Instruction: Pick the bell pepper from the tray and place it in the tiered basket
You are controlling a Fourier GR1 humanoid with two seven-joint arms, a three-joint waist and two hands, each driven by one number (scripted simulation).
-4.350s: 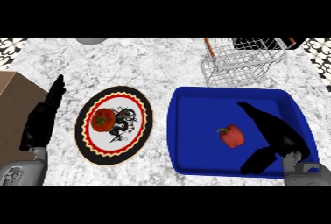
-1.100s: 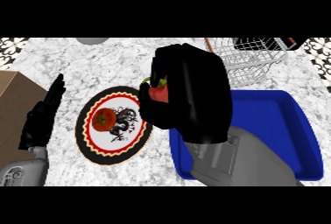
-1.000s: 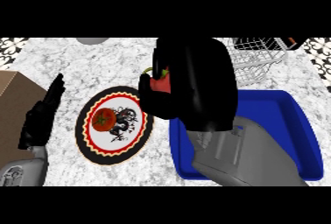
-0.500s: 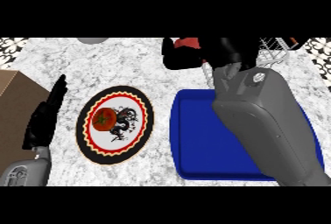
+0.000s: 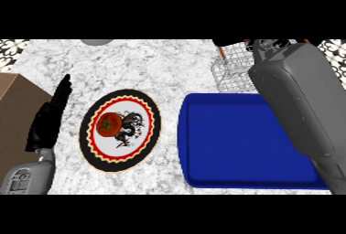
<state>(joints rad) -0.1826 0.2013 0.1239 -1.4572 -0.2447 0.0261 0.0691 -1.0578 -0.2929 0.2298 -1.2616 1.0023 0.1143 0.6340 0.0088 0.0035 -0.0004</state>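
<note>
Over the wire basket (image 5: 233, 75) at far right, the right hand (image 5: 229, 42) is hovering, mostly cut off; I cannot tell its grip or see the pepper. The left hand (image 5: 51, 119) is held edge-on in the air, well apart.

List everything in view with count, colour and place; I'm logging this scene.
Tray: one, blue, right of centre, nothing visible in it.
Plate: one, black-rimmed with red and yellow border, left of the tray.
Tomato: one, red, on the plate.
Tiered basket: one, wire, behind the tray, partly hidden.
Box: one, brown, left edge.
Grey object: one, top edge.
Bell pepper: not visible.
Left robot hand: black, held open, left.
Right forearm: grey, reaching over the basket; robot hand hidden.
</note>
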